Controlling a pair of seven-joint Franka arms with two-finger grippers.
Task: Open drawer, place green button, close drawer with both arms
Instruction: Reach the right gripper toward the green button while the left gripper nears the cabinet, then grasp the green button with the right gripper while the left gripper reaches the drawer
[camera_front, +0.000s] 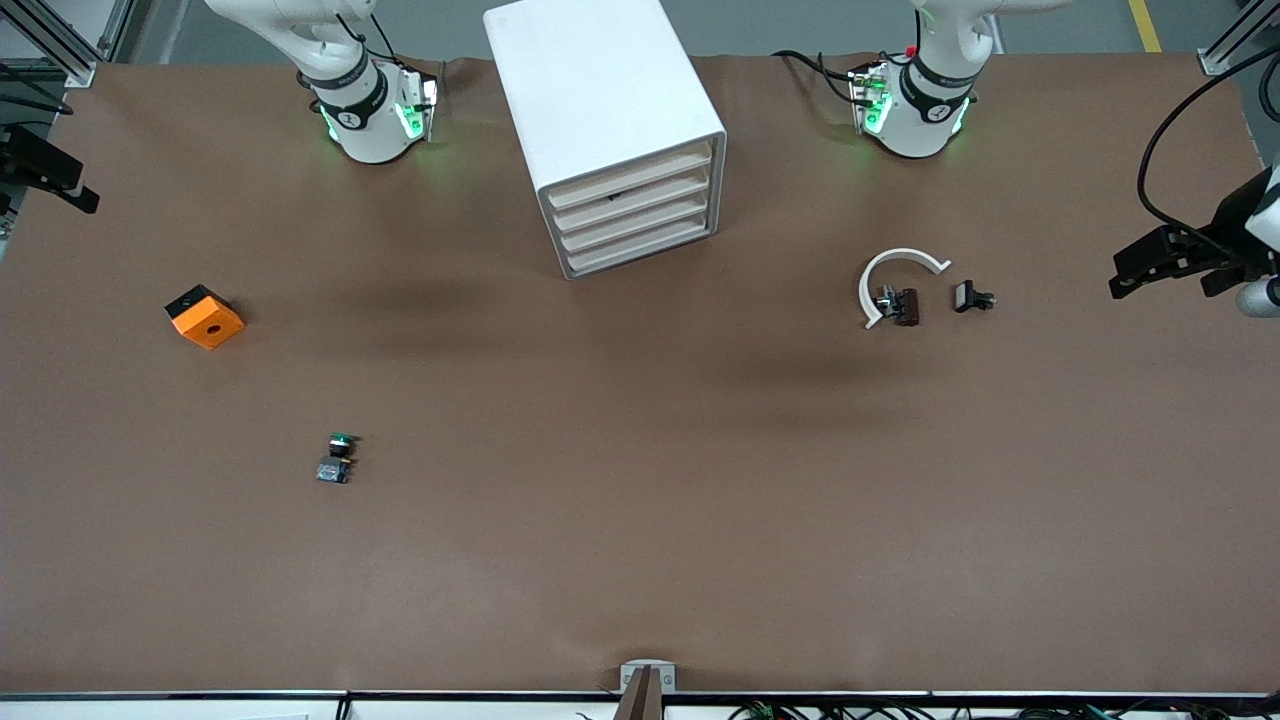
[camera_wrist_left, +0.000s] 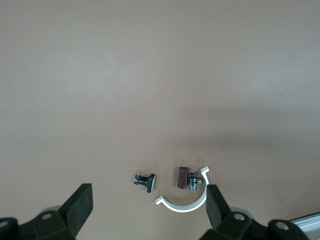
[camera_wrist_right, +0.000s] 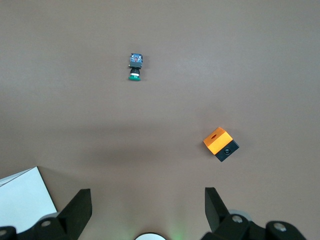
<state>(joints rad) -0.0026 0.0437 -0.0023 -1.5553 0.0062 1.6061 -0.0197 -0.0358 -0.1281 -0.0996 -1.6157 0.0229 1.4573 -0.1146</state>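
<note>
On the brown table, the tiny green-capped push-button lies lengthwise, cap toward the robots' bases; both grippers' jaws gape empty.

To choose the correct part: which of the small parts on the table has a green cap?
The button, lying alone toward the right arm's end, nearer the front camera than the orange block. No other part shows green.
</note>
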